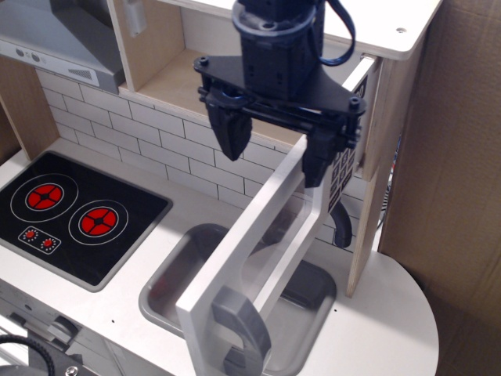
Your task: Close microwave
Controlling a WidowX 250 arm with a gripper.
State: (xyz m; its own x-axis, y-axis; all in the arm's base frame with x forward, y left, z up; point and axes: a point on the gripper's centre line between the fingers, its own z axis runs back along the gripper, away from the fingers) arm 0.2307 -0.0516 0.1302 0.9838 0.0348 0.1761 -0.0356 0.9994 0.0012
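The light-wood microwave (168, 78) sits on the upper shelf with its white door (258, 243) swung wide open toward me. The door has a clear window, a grey bar handle (239, 329) at its near end and a black keypad (344, 149) with white digits near the hinge. My black gripper (275, 149) is open, pointing down, just above the door's top edge near the hinge side. Its left finger (232, 135) hangs on the inner side of the door, its right finger (319, 160) over the door's edge. It holds nothing.
A grey plastic sink (180, 274) lies under the open door, with a black faucet (340, 227) behind it. A black stove (74, 211) with two red burners is at the left. A grey range hood (55, 39) hangs top left. Cardboard (462, 196) stands at the right.
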